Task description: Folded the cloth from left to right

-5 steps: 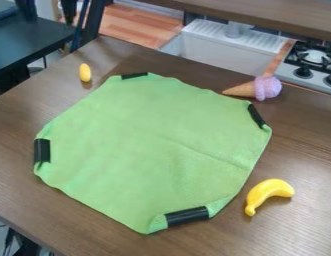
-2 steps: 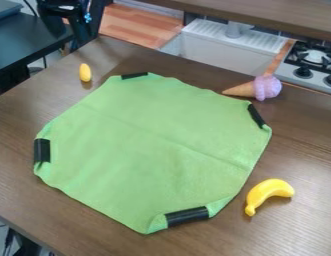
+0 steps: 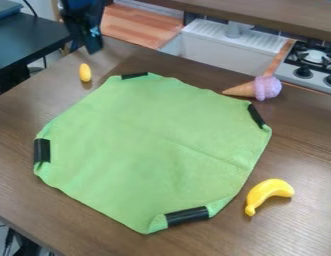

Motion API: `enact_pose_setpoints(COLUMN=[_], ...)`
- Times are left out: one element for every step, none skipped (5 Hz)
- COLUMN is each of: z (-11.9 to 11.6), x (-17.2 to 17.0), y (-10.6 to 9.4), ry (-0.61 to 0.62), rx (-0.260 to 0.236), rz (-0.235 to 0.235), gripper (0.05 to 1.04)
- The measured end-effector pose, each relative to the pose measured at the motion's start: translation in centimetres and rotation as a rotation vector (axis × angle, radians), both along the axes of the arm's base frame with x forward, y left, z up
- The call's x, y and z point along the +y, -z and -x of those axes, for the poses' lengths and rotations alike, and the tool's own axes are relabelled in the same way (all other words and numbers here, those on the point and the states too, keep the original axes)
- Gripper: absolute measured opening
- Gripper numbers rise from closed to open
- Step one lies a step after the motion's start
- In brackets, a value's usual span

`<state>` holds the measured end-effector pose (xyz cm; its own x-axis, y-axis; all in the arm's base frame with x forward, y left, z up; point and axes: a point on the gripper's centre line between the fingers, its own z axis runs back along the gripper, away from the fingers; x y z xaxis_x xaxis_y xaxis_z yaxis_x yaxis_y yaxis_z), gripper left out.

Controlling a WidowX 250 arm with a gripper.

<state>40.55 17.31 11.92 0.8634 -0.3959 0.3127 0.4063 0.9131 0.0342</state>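
My gripper (image 3: 93, 42) hangs at the upper left, over the table's far left corner, up and to the left of the cloth and apart from it. The green cloth (image 3: 154, 145) lies spread flat on the brown table, with faint creases across it. Its four corners are turned in, each with a black strip: one at the left edge, one at the top, one at the right and one at the bottom.
A small yellow toy (image 3: 85, 72) lies beyond the cloth's upper left edge. The ice cream cone toy (image 3: 266, 88) rests near its upper right, the banana (image 3: 268, 194) at its lower right. Behind the table stand a sink (image 3: 224, 50) and a stove (image 3: 313, 62).
The arm has come further into view at the upper left, moving right and down toward the table's far corner. Cloth and toys have stayed put.
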Motion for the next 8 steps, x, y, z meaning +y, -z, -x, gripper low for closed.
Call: enact_pose_setpoints(z=[-1.3,-2.4,-3.6,-4.5,-5.1,-5.4,-5.4,-5.5], x=[-2.0,-3.3,-4.2,-4.2,-3.9,-4.1,-4.3,-4.1], y=[0.8,0.6,1.9,2.5,3.4,4.6,5.7,5.8], ry=[0.133,0.201,0.223,0.218,0.206,0.214,0.219,0.220], rx=[-0.056,-0.106,-0.115,-0.099,-0.080,-0.051,-0.026,-0.026], rz=[-0.030,-0.042,-0.036,-0.030,-0.042,-0.042,-0.058,-0.072], gripper=[1.001,1.001,1.001,1.001,1.001,1.001,1.001,1.001])
